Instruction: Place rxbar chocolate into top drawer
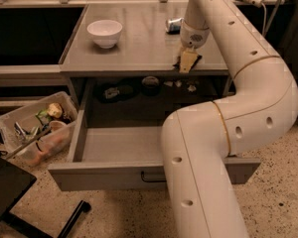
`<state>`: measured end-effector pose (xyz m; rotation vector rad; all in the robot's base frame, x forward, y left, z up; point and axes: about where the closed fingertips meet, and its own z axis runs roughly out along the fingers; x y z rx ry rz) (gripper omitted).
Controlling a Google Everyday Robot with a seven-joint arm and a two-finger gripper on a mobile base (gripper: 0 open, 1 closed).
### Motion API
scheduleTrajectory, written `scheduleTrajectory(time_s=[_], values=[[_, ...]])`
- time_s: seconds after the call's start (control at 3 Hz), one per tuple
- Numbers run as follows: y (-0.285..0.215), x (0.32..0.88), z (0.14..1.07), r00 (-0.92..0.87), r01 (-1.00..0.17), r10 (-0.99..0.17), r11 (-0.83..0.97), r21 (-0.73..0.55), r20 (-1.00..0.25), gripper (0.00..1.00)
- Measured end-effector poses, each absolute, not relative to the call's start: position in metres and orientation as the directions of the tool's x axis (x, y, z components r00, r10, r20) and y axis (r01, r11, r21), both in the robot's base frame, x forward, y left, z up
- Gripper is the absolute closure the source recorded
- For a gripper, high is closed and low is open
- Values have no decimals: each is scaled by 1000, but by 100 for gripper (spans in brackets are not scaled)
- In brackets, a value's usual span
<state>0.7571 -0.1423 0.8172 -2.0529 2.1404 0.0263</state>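
My gripper point(187, 62) points down onto the grey desk top point(139, 48), near its front edge and right of centre. The rxbar chocolate point(178, 64) shows only as a thin dark shape poking out on both sides of the gripper's tan tip; most of it is hidden. The top drawer point(114, 174) is pulled wide open below the desk top, its grey floor bare on the left. My white arm covers the drawer's right half and part of the dark handle point(150, 178).
A white bowl point(105, 32) stands at the desk's back left, a blue-and-silver soda can point(173, 25) lies behind the gripper. Small items, some whitish, sit in the shaded back of the drawer. A cluttered clear bin point(36, 128) and a black chair base point(10, 195) are on the floor left.
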Motion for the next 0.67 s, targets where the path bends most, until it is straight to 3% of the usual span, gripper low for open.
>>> scheduleTrajectory(time_s=[0.67], values=[[-142,757,817,-34,-993,-990,49,-108,-138,100]])
